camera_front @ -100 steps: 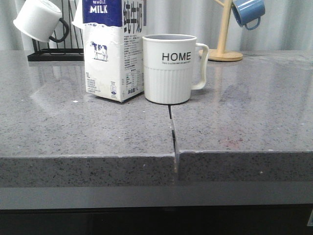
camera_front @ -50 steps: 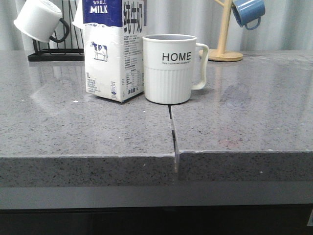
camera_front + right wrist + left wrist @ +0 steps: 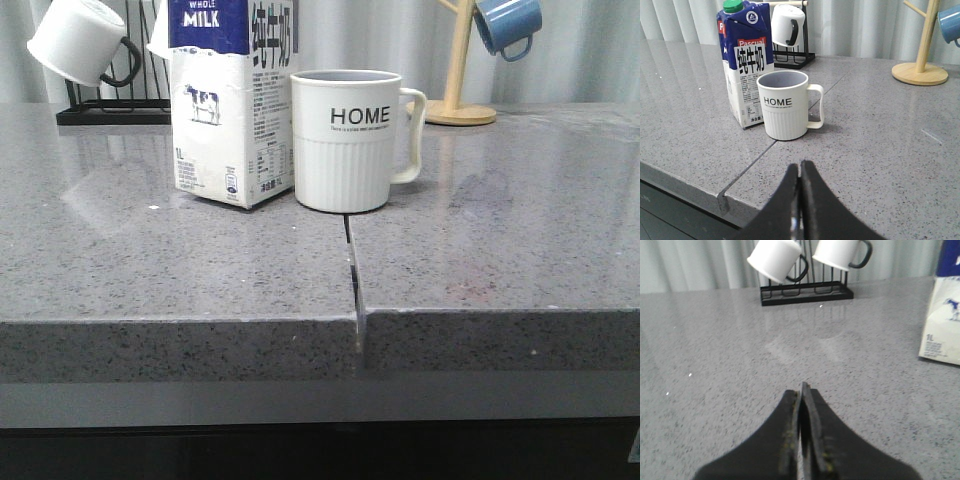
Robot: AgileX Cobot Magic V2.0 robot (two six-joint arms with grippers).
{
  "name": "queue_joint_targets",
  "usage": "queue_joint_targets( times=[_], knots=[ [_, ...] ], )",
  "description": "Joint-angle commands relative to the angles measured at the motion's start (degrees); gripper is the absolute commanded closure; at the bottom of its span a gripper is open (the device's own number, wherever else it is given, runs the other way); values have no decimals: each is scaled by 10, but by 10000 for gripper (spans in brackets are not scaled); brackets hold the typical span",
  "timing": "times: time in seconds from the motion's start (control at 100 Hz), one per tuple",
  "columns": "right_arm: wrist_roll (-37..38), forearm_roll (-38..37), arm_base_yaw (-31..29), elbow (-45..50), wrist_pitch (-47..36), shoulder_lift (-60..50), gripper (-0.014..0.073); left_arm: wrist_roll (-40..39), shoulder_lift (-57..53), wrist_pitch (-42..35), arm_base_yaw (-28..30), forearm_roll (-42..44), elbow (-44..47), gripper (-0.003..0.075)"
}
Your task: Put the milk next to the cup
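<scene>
Grey speckled countertop holds milk upright, just left of cup, nearly touching, handle pointing right. Black rack behind with white mugs. Left gripper fingers pressed together, empty; right gripper likewise closed, empty.

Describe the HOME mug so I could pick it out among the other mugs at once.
On the grey stone counter, find the tall blue-topped milk carton near the middle. The cup stands right beside it, upright. Unlike the hung white mugs and blue mug, it is ribbed, lettered, white-handled.
</scene>
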Motion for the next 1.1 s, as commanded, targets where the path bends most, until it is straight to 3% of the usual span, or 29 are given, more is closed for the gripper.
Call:
queue_joint_targets(
  times=[0.0,0.18,0.25,1.09],
  knots=[
    [-1,-3,1,-15,-49,6,662,16,-23,-68,21,-22,9,741],
    [-1,-3,1,-15,-49,6,662,28,-105,-80,48,-56,78,741],
    [-1,-3,1,-15,-48,7,662,28,-102,-124,52,-61,109,741],
    [-1,-3,1,-15,-48,8,662,42,-102,-107,52,-61,107,741]
  ],
)
